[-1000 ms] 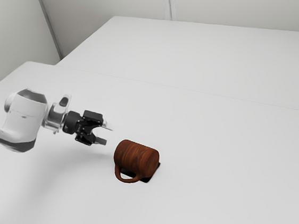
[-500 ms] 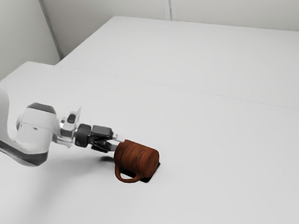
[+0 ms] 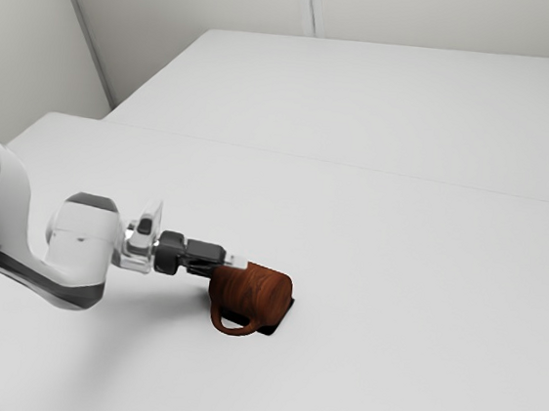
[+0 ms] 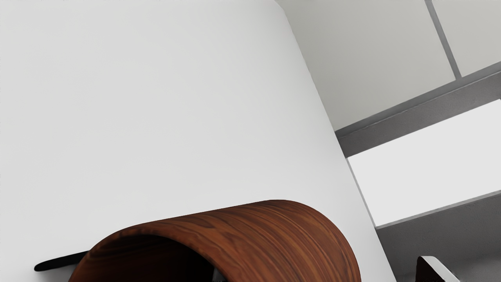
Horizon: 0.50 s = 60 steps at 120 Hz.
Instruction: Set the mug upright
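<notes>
Mug [image 3: 260, 292] lying on its side on the tabletop [image 3: 395, 277], partly over a flat black thing [image 3: 278, 323]. From where I sit, its long axis runs roughly across the exterior view, slanting slightly: the open mouth faces the exterior view's left, toward my gripper [image 3: 228, 265], and the base points to the exterior view's right. Its handle [image 3: 233, 330] sticks out toward that camera. My fingers stand apart, one inside the mouth, the other outside the wood-grained wall.
</notes>
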{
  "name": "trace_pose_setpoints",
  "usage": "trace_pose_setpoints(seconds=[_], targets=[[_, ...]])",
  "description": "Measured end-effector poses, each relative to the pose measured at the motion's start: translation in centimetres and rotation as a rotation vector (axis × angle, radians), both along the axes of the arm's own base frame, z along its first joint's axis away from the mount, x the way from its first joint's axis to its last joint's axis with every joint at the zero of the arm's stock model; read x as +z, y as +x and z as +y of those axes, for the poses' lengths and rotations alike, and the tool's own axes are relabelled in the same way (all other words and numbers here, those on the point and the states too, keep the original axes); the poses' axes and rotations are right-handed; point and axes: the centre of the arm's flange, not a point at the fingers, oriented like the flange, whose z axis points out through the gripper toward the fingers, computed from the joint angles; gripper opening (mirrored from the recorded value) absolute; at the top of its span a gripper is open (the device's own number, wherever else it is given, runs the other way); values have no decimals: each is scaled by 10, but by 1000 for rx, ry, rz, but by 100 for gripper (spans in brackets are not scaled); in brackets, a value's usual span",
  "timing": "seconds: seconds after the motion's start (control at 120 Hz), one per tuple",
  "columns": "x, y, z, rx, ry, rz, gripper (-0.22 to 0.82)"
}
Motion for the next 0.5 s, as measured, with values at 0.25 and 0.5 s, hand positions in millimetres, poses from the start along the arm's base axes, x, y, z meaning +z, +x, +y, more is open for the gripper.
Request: trace_pose_setpoints(seconds=[0.25,0.5], targets=[[3,1,1,4,7,-30,-3],[26,7,-15,-26,3,-96,-14]])
